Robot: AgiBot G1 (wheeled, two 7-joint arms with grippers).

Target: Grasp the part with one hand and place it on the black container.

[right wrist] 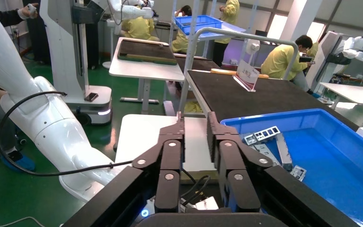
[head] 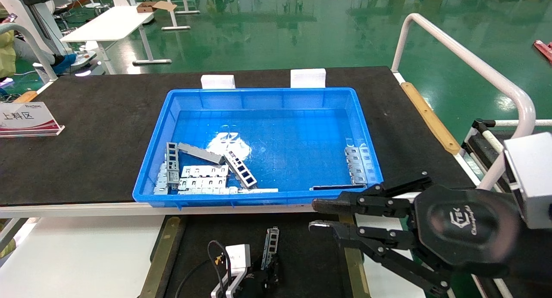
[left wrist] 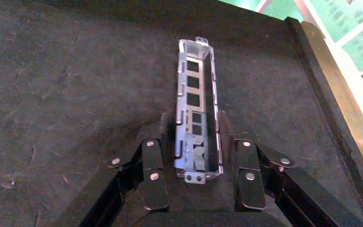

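The part [left wrist: 196,99], a narrow silver bracket with small rectangular cutouts, sits between my left gripper's [left wrist: 196,123] fingers, which are opening at its folded edges. It is low over the black container [left wrist: 75,94], close to the matte surface. In the head view the part [head: 271,242] points away from the left gripper [head: 268,263] at the bottom edge, over the black container [head: 302,255] with its yellowish-brown side strips [head: 161,255]. My right gripper [head: 313,215] is nearly closed and empty, hovering beside the blue bin's near right corner; it also shows in the right wrist view [right wrist: 195,118].
A blue plastic bin [head: 263,93] on the black table holds several metal parts at its near left [head: 202,173] and a stack at its right [head: 357,164]. A white rail [head: 465,61] runs along the right. A sign [head: 26,117] stands at the left.
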